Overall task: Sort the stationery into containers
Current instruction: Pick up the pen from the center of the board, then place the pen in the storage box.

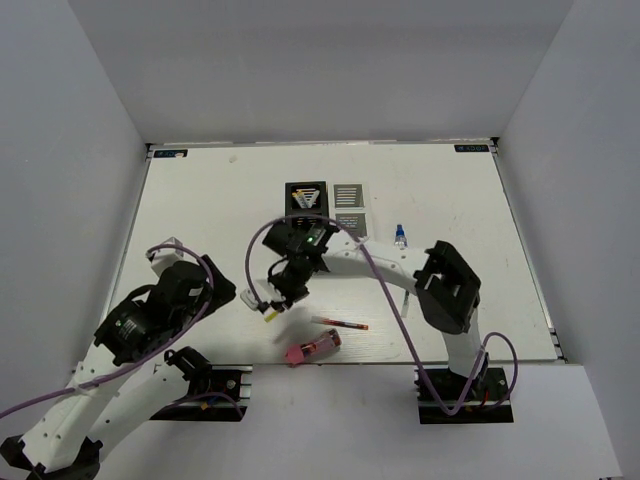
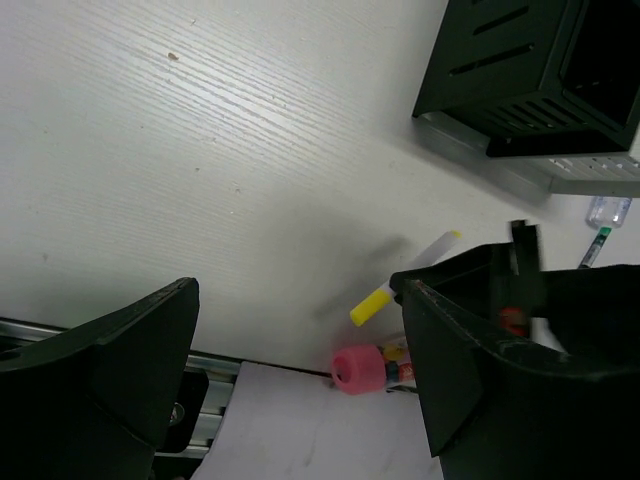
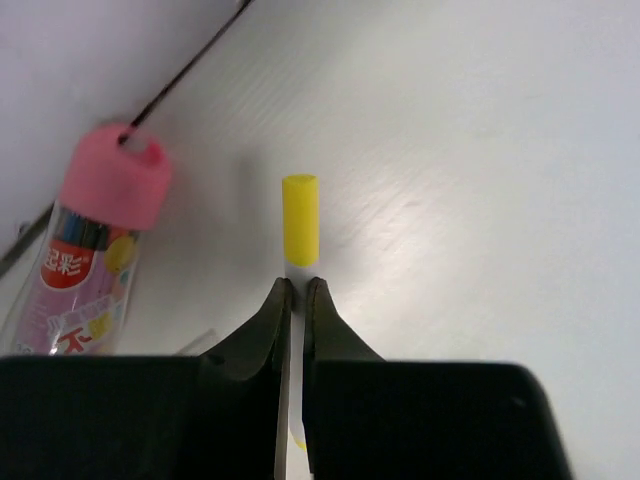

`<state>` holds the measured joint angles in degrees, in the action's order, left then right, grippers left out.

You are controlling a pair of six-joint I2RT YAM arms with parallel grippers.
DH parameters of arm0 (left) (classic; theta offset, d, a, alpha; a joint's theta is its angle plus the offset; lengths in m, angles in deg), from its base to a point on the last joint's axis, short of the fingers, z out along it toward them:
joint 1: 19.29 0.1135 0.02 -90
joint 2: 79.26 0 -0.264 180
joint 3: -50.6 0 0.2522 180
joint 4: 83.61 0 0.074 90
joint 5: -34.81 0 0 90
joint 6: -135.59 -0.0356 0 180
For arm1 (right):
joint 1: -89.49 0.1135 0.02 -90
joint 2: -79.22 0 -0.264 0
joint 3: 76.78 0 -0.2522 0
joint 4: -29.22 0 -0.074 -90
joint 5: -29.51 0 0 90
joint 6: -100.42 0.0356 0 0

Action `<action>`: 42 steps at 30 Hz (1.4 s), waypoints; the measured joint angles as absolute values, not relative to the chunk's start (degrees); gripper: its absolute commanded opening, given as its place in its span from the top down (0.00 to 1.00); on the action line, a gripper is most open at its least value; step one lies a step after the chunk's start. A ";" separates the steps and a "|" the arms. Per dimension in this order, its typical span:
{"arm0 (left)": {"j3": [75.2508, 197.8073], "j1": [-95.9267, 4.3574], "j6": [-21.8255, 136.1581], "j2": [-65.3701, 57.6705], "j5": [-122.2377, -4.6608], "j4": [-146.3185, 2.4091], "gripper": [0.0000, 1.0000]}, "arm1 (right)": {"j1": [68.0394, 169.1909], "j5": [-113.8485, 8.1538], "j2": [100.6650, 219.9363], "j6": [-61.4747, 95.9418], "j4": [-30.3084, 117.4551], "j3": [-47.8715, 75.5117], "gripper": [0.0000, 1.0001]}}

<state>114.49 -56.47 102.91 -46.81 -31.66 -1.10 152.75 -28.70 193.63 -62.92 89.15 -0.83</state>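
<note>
Toward 7 o'clock from the middle of the table (image 1: 450, 200), the right gripper (image 3: 297, 285) is clenching a white stick (image 3: 299, 220). Its jaws are pressing almost together on the stick, and the yellow tip is sticking out beyond the fingertips. The tip is not touching the table. The right arm is reaching across from its base to this spot.

At 5 o'clock from the right gripper, close by, the pink cylinder (image 1: 312, 348) is lying on its side near the front edge. The red pen (image 1: 340, 323) is lying at 4 o'clock from the gripper, just beyond the cylinder.

At 12 o'clock from the table's middle, the black box (image 1: 306, 197) and the white box (image 1: 349, 195) are standing side by side, touching. Some pale sticks are resting in the far compartment of the black one. The blue-capped bottle (image 1: 400, 237) is lying on its side at 4 o'clock from the white box, apart from it.

At 8 o'clock, the left gripper (image 2: 298, 300) is hanging over bare table with its jaws spread wide, grasping nothing.
</note>
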 measured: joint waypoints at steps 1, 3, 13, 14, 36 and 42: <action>114.75 -56.47 102.91 -46.81 -31.57 -1.10 0.07 | 152.36 -27.65 192.82 -60.89 88.98 -2.49 1.00; 115.34 -56.47 102.86 -46.83 -31.16 -1.32 0.07 | 151.38 -25.48 189.74 -57.33 87.93 -4.72 1.00; 116.28 -56.47 102.80 -46.57 -29.23 -3.85 0.07 | 144.53 -21.29 172.23 -41.61 76.17 -0.15 1.00; 116.28 -56.47 102.67 -46.39 -29.23 -4.36 0.07 | 143.66 -21.33 171.93 -39.56 73.92 0.40 1.00; 115.52 -56.47 101.14 -42.68 -32.29 -9.76 0.06 | 120.62 -8.35 192.43 9.80 25.94 -3.89 1.00; 115.36 -56.47 100.79 -40.82 -33.69 -11.35 0.06 | 119.57 -4.13 197.13 14.80 19.34 -3.89 1.00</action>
